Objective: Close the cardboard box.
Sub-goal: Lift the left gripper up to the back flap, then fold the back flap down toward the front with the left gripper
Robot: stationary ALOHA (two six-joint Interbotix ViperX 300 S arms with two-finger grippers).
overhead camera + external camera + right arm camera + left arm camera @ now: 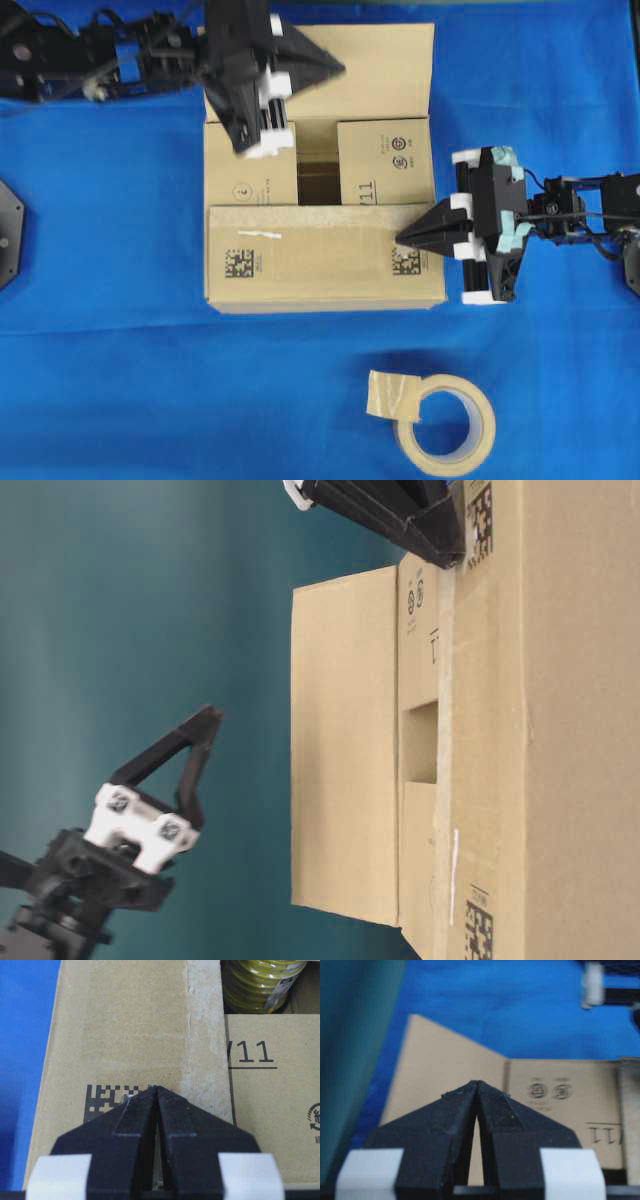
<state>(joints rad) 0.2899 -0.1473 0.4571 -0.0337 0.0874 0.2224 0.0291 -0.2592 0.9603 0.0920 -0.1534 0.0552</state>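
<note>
- The cardboard box [320,170] sits on the blue cloth [120,380] between the two pincers, its near long flap [325,255] folded flat over the top and the far long flap [385,70] still tipped back, away from the opening.
- The two short side flaps lie folded inward; the one on the right pincer's side carries "11" print and round recycling marks [398,150], and a dark gap [318,175] remains open between them.
- Through that gap the right wrist view shows a yellow coil [260,985] inside the box, ahead and to the right of the tips.
- The right pincer [402,237] has its tips pressed together, nothing between them, and rests on the folded near flap right at a QR mark [107,1102], by the box's edge.
- Beyond those tips runs a strip of old tape [132,1025] along the flap, with the flap's rough cut edge [205,1040] just to the right.
- A second QR mark [238,263] and a small white streak [258,236] lie at the far end of the same flap from the right pincer.
- The left pincer [340,68] is also closed to a point and empty; it sits above the raised far flap, though contact cannot be told.
- In the left wrist view the far flap [445,1065] spreads just beyond its tips, the printed side flap to the right.
- A roll of beige tape [445,425] lies on the cloth well clear of the box, on the near side of the right pincer, a loose end [388,395] sticking out.
</note>
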